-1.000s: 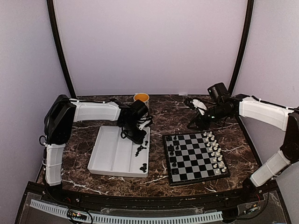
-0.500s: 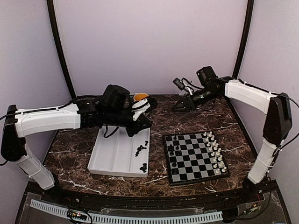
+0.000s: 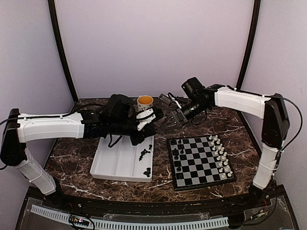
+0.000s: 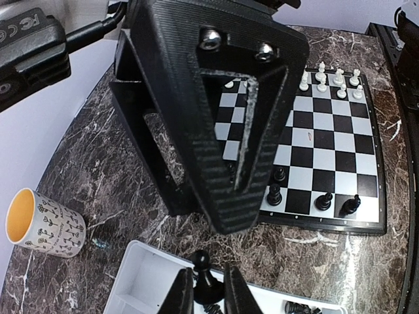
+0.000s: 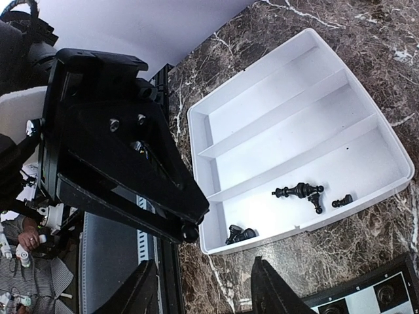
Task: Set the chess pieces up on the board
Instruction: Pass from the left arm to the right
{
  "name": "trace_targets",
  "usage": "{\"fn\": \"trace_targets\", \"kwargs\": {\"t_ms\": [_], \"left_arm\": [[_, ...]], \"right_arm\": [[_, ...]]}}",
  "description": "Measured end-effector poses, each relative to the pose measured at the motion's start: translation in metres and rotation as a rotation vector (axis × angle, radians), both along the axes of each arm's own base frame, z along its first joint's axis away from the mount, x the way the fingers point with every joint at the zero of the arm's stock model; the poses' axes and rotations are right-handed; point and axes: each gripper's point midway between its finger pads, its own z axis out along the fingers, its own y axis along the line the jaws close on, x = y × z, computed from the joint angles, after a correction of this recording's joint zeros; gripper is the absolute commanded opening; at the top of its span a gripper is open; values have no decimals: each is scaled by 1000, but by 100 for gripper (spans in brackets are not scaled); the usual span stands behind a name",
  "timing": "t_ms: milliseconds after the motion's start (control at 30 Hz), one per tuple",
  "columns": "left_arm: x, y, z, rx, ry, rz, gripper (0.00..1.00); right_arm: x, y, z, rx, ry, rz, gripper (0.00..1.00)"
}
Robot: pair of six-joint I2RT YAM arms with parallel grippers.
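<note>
One chessboard of black and silver-grey checks lies flat at 4 o'clock on the dark marbled worktop. Two files of white chessmen line its 3 o'clock edge, too small to count. The black chessmen on the board stand on its 9 o'clock side. Four of them show in the left wrist view, where the other arm hides part of the board.

One white plastic tray with long parallel compartments sits at 8 o'clock. At least four glossy black pieces lie loose in the compartment nearest the board. One cream mug with small dark sprigs and a yellow inside stands at 12 o'clock.

The left pincer is nearly closed, pinching one black chessman upright above the tray's corner. The right pincer stands wide apart and holds nothing, close by the left one.
</note>
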Motion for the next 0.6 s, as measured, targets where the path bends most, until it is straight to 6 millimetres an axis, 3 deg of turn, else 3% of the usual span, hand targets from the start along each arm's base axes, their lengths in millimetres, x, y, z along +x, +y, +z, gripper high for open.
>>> {"fn": "trace_targets", "kwargs": {"t_ms": [600], "left_arm": [[-4, -3, 0, -3, 4, -14, 8]], "right_arm": [[-3, 14, -5, 3, 60, 25, 39]]}}
